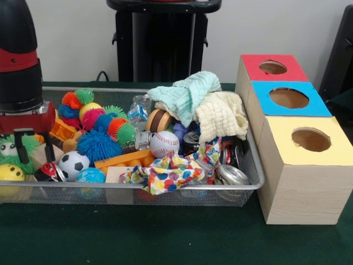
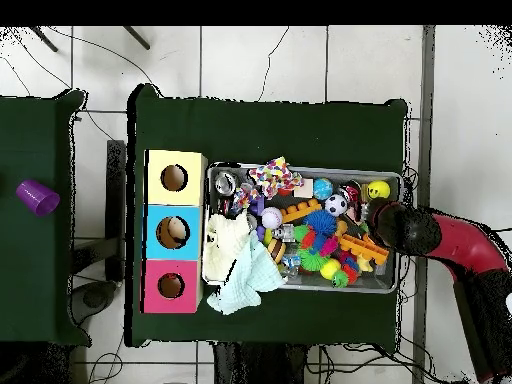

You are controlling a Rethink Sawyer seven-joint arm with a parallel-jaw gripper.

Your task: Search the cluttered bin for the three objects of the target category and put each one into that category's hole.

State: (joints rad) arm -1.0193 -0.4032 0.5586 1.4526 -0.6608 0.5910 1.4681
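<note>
A silver mesh bin (image 1: 251,185) sits on the dark green worktop (image 1: 165,237). At its 3 o'clock stand red-topped (image 1: 273,68), blue-topped (image 1: 289,98) and yellow-topped (image 1: 310,139) boxes. A polka-dot cloth (image 1: 165,174) lies inside.

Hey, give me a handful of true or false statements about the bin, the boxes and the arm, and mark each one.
1. The gripper is down at the end of the cluttered bin farthest from the boxes. True.
2. The yellow box has no hole. False: all three tops have round holes.
3. The baseball lies on the green table. False: it lies inside the bin.
4. Pale cloths are heaped at the bin's box end. True.
5. The blue box sits between red and yellow. True.
</note>
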